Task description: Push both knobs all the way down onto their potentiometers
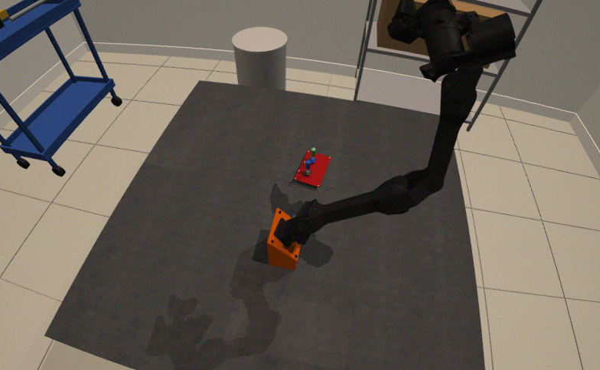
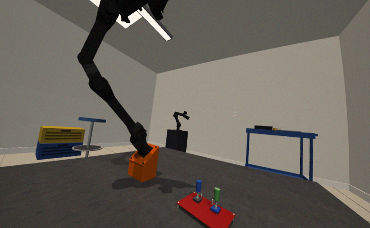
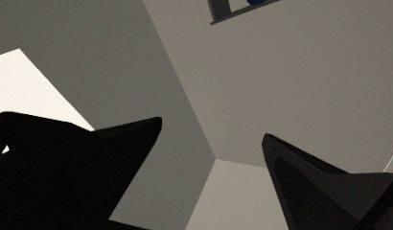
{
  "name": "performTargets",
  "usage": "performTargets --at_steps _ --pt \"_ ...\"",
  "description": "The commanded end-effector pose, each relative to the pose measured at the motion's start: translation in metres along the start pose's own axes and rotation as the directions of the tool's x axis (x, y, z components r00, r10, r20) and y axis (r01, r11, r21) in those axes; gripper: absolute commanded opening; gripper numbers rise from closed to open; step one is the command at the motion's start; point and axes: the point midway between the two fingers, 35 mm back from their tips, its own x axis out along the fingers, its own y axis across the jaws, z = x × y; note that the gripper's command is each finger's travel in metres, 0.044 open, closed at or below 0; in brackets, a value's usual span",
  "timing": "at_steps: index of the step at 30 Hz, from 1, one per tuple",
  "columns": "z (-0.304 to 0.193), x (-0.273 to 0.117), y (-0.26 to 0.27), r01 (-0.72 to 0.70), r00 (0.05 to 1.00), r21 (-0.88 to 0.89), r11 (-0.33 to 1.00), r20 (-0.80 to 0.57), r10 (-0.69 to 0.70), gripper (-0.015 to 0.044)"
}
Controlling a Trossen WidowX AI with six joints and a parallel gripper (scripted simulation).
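The red circuit board (image 1: 320, 172) (image 2: 195, 211) stands on short legs. A blue knob (image 1: 308, 165) (image 2: 198, 186) sits upright high on the shaft of the grey potentiometer (image 1: 306, 173) (image 2: 197, 199), with bare shaft showing below it. A green knob (image 1: 313, 152) (image 2: 216, 194) sits likewise over the blue potentiometer (image 1: 312, 160) (image 2: 215, 209), also with a gap of shaft. Both potentiometers are on the board. My gripper (image 3: 211, 130) is open, with nothing between its fingers. It is high up and far from the board, which does not show in the wrist view.
The arm rises from an orange base block (image 1: 283, 254) (image 2: 150, 166) beside the board on the dark mat (image 1: 179, 183) (image 2: 68, 192). A blue cart (image 1: 60, 109), a pale cylinder (image 1: 260, 59) and a shelf rack (image 1: 397, 54) stand beyond the mat.
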Motion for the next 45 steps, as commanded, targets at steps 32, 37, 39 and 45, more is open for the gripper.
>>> performTargets --at_steps 32,37,39,45 --pt "-0.024 0.096 -0.208 0.485 0.857 -0.495 0.721 0.104 -0.505 0.0" --pt "-0.022 0.101 -0.26 0.57 0.778 -0.561 0.6 0.134 -0.614 0.0" --pt "-0.02 0.102 -0.281 0.599 0.741 -0.584 0.547 0.147 -0.655 0.0" --pt "-0.012 0.097 -0.343 0.665 0.617 -0.642 0.381 0.186 -0.765 0.0"
